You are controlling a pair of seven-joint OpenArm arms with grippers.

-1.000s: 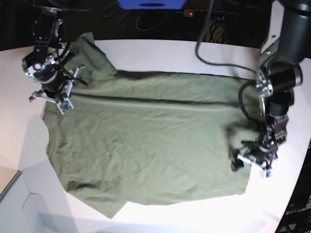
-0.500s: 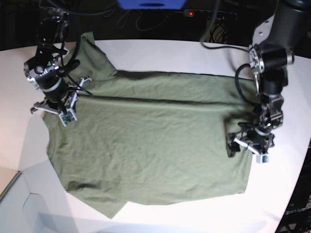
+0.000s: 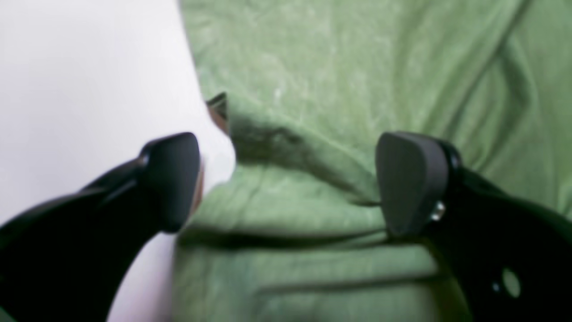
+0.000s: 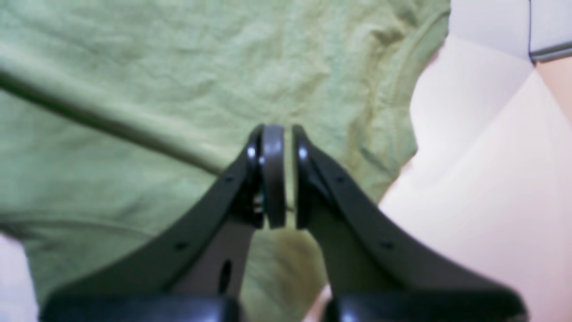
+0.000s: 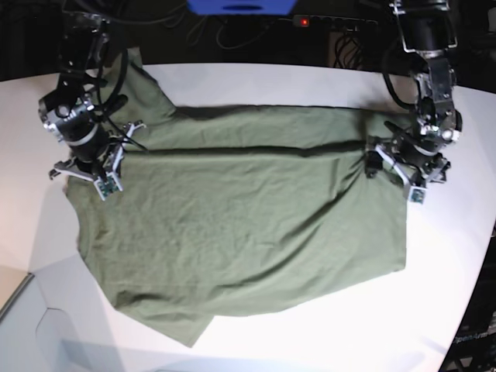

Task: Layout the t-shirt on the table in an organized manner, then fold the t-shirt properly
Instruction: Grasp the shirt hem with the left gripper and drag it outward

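Observation:
The olive-green t-shirt (image 5: 240, 225) lies spread across the white table (image 5: 256, 85), with a long crease running across its far part. My left gripper (image 5: 395, 177) is over the shirt's right edge. In the left wrist view the left gripper (image 3: 295, 179) is open, one finger over bare table (image 3: 89, 67) and the other over the t-shirt (image 3: 339, 67), where a raised fold lies between them. My right gripper (image 5: 87, 172) is at the shirt's left edge. In its own view the right gripper (image 4: 284, 134) is shut above the t-shirt (image 4: 134, 67), beside the crease, with no cloth visibly pinched.
A power strip with a red light (image 5: 302, 21) and black cables lie beyond the table's far edge. A blue object (image 5: 240, 6) sits at the top. A pale flat panel (image 5: 31, 310) is at the bottom left. The table's curved edge (image 5: 473, 271) runs down the right.
My left arm has moved from the shirt's near right part toward the far side. The shirt's right side and the long crease shifted with it. The right arm barely moved.

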